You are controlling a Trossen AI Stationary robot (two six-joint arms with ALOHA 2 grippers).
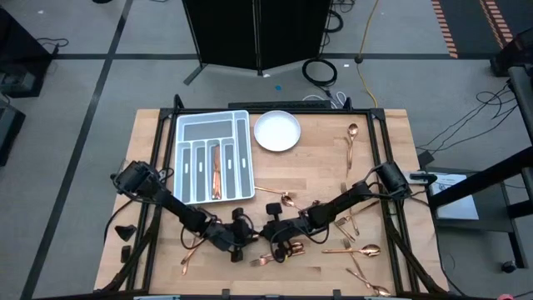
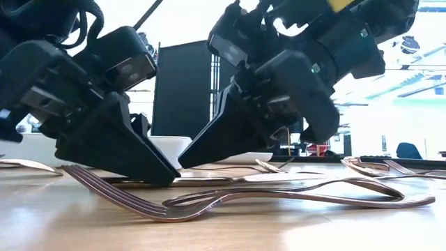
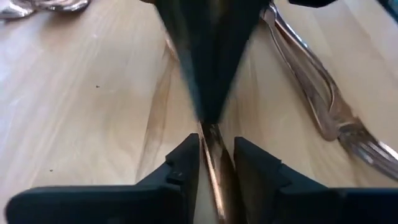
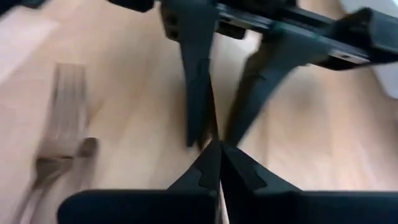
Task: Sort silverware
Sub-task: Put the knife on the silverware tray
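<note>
Copper utensil (image 3: pixel 213 163) lies lengthwise between the left gripper (image 3: pixel 216 163)'s parted fingers, low centre of the left wrist view. Opposite it, the right gripper (image 4: pixel 217 163) meets it tip to tip, fingers pressed together, seemingly pinching the same piece.

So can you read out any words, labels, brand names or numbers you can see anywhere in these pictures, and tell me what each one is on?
None can be read in any view.
Grey tray, white plate, silverware: no markings visible.
Left claw and right claw: plain dark bodies, no legible label.
White paper beside the table: any print is too small to read.
</note>
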